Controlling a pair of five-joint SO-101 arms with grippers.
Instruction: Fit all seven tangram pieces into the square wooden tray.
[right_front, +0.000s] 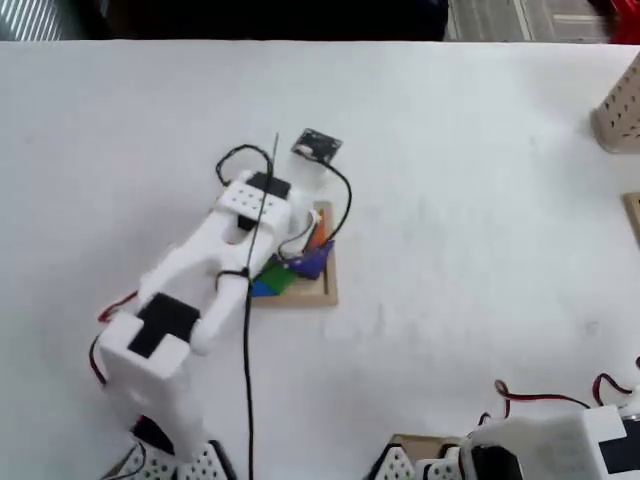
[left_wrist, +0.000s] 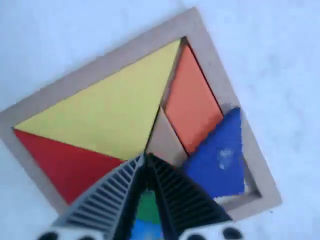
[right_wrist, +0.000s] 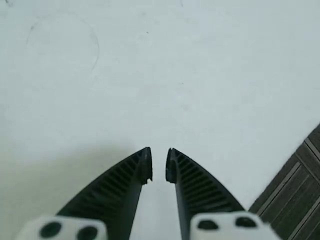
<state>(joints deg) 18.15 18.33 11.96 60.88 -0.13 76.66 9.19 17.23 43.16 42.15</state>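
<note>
Left gripper (left_wrist: 148, 159), pinched closed on nothing, hangs over the square wooden tray (left_wrist: 212, 55). Its wrist view shows a yellow triangular piece (left_wrist: 105, 110) where the high view has the white arm (right_front: 200, 260), on a white tabletop (right_front: 450, 200).

A white table (right_front: 480, 200) carries the square wooden tray (right_front: 328, 287).

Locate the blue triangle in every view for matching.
High view: blue triangle at the wooden tray's right edge.
Left wrist view: blue triangle overlapping the wooden tray's rim, beside the orange piece.
Right wrist view: white table beyond the right tool.
Shared landmark: orange piece.
</note>
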